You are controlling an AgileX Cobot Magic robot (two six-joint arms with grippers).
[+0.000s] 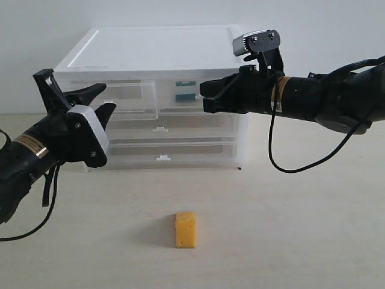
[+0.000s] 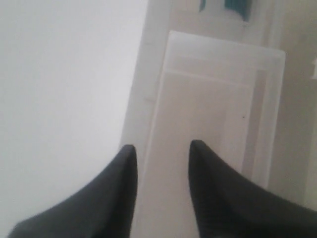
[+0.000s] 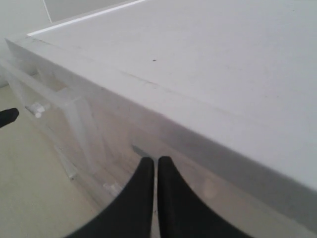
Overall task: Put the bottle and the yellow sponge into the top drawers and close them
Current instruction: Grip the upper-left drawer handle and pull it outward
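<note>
The yellow sponge (image 1: 185,229) stands on the table in front of the cabinet, away from both grippers. The bottle (image 1: 184,96) shows as a teal shape through the translucent front of the right top drawer (image 1: 198,114); its teal also shows in the left wrist view (image 2: 238,6). My right gripper (image 1: 203,97) (image 3: 156,161) is shut and empty, its tips at that drawer's front. The left top drawer (image 1: 135,102) (image 2: 218,99) stands pulled out and holds nothing. My left gripper (image 1: 108,96) (image 2: 161,148) is open in front of it.
The cabinet's white top (image 1: 156,48) (image 3: 208,59) lies just above the right gripper. Two full-width drawers (image 1: 180,150) sit shut below. The left drawer's small white handle (image 3: 35,108) shows in the right wrist view.
</note>
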